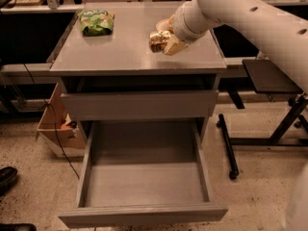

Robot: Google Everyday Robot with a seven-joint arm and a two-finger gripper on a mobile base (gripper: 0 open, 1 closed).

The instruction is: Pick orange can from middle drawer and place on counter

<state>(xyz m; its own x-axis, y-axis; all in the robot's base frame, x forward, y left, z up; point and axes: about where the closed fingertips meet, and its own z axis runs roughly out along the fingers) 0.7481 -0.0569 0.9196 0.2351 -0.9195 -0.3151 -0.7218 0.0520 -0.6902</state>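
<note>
The orange can [157,40] is a shiny golden can held in my gripper [164,42] over the right part of the grey counter [125,47]. The gripper's cream fingers [174,45] are closed around the can, which is a little above the counter surface. The white arm reaches in from the upper right. The middle drawer [144,177] is pulled out wide below, and nothing shows inside it.
A green snack bag [95,22] lies at the counter's back left. A white bowl [164,24] sits behind the gripper, mostly hidden by it. A black side table [269,76] stands to the right. A cardboard box [53,124] sits on the floor at the left.
</note>
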